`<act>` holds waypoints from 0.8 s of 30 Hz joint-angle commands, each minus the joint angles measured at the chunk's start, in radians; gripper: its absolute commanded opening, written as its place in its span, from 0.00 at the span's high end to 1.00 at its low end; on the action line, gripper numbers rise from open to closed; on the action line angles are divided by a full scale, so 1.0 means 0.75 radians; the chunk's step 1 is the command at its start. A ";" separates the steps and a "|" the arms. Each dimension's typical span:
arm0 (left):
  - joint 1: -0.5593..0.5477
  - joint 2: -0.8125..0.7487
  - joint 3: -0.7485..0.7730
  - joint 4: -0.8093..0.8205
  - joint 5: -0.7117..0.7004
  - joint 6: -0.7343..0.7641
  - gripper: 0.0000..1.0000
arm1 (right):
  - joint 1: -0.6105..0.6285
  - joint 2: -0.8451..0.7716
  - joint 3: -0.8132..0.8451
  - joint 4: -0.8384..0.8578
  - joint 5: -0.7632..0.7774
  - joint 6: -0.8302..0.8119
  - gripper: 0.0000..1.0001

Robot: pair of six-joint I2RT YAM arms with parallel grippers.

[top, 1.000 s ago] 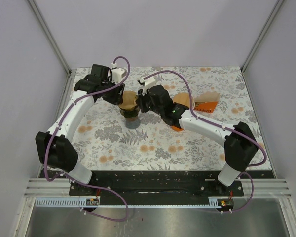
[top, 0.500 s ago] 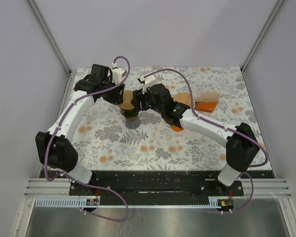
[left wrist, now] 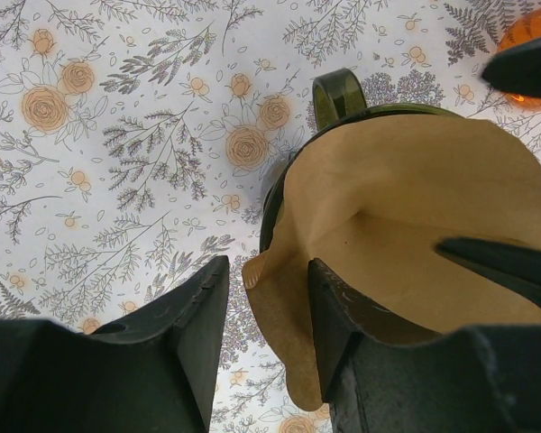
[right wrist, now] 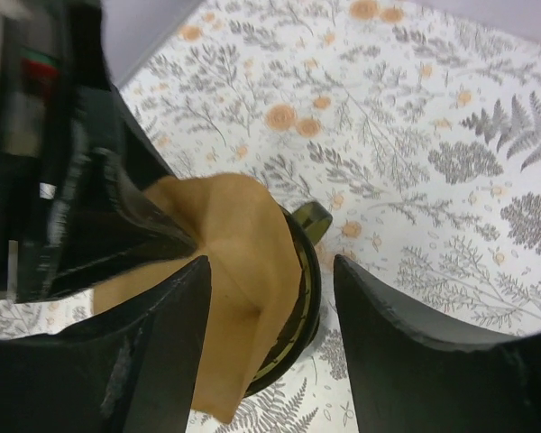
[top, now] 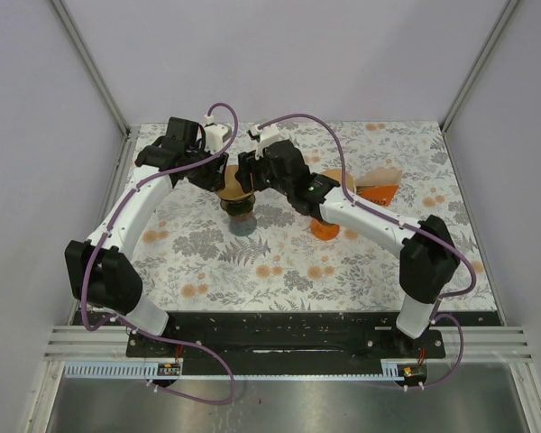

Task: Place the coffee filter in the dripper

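The dark green dripper stands on a clear glass vessel on the flowered cloth, its handle pointing away from my left wrist. The brown paper coffee filter sits opened inside it, one flap hanging over the rim. My left gripper is open, one finger inside the filter and one outside, with the flap between them. My right gripper is open above the dripper's far side and astride the rim, holding nothing. In the top view both grippers meet over the filter.
An orange holder with more brown filters lies to the right at the back. A round orange thing sits partly under my right arm. The table's metal frame runs along the left and right sides.
My right gripper has opened and let go of the filter, which now rests in the dripper. The right arm has shifted a little toward the back left. The left arm has stayed still.
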 commanded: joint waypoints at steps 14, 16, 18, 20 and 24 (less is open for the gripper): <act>0.002 -0.036 0.005 0.056 0.012 0.018 0.50 | -0.022 0.120 0.113 -0.139 -0.023 -0.002 0.37; 0.002 -0.046 0.028 0.056 0.004 0.020 0.46 | -0.022 0.105 0.117 -0.147 -0.023 -0.008 0.36; 0.002 -0.059 0.044 0.056 0.006 0.025 0.39 | -0.022 0.083 0.119 -0.152 -0.021 -0.016 0.34; 0.002 -0.067 0.068 0.046 0.004 0.029 0.35 | -0.024 0.052 0.119 -0.152 -0.021 -0.027 0.32; 0.002 -0.067 0.099 0.026 0.004 0.039 0.31 | -0.026 0.009 0.123 -0.152 -0.017 -0.043 0.30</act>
